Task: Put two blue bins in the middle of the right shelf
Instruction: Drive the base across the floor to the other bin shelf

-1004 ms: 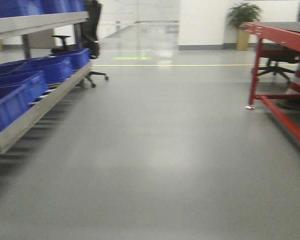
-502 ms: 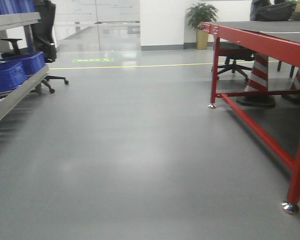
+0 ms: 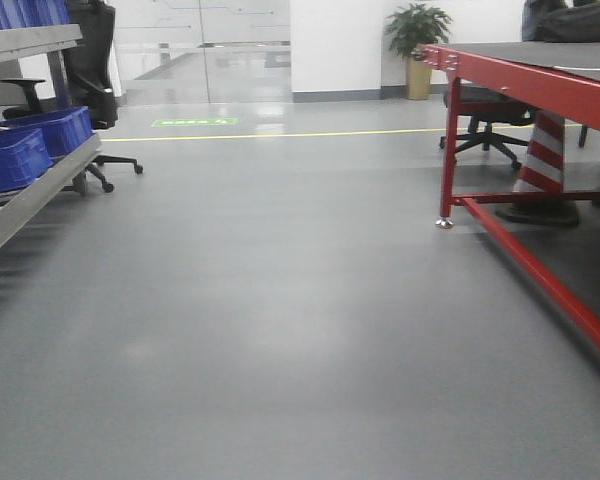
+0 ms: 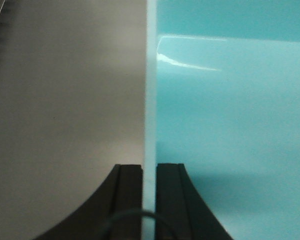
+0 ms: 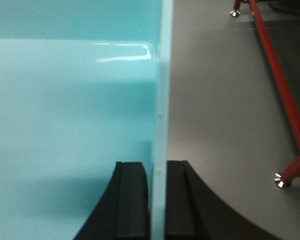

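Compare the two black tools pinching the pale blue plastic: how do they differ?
In its view, the left tool has the bin on the right and grey floor on the left; the right tool shows the reverse. A thin cable arcs over the left tool, none over the right tool. A red table frame appears beside the right tool only. Both are shut on a bin wall.

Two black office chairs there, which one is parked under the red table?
The right-hand chair, tucked beneath the red table. The other chair stands at the rack of blue bins.
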Robot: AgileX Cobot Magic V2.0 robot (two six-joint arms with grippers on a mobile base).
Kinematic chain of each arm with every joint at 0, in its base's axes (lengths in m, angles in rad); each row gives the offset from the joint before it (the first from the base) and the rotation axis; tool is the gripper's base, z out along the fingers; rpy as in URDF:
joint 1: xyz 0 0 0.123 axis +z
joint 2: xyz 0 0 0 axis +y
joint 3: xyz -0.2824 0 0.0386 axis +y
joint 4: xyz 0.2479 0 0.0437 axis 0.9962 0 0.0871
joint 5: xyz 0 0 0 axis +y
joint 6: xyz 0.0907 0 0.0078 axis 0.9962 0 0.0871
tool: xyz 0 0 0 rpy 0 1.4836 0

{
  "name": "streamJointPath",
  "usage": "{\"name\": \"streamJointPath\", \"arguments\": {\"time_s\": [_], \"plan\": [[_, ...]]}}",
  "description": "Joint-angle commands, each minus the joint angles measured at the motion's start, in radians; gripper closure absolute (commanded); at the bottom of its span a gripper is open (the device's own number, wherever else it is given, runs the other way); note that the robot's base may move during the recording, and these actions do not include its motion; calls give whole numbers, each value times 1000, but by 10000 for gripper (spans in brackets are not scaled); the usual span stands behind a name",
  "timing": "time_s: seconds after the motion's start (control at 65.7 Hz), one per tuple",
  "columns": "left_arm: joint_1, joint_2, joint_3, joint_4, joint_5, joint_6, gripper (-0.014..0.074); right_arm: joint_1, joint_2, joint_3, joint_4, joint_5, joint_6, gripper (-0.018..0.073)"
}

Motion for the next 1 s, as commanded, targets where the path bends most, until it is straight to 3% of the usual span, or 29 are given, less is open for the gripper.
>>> {"name": "streamJointPath", "arguments": {"time_s": [0.0, 0.989], "plan": [[0, -12, -8, 48, -27, -2, 707, -1, -11, -14, -38, -24, -15, 721], [0, 28, -8, 50, -58, -2, 707, -1, -11, -14, -38, -140, -15, 721]]}}
